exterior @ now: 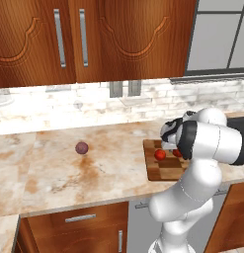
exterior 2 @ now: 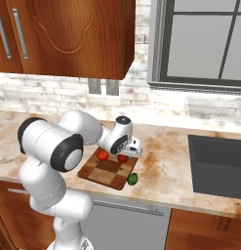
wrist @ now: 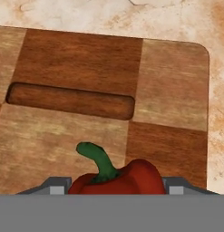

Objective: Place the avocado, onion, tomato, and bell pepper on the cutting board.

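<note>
Now, from the left base view, the onion (exterior: 82, 147) sits far off on the counter (exterior: 54, 168). The right shows the avocado (exterior 2: 132, 178) just off the cutting board (exterior 2: 110, 171). In the hand view, your gripper (wrist: 115, 186) holds the bell pepper (wrist: 127, 179) over the board; release gently, clear of the tomato (exterior 2: 103, 155).

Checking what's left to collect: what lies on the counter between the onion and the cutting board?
Nothing: in the left base view, bare marbled counter runs from the onion to the cutting board, where the tomato sits.
</note>
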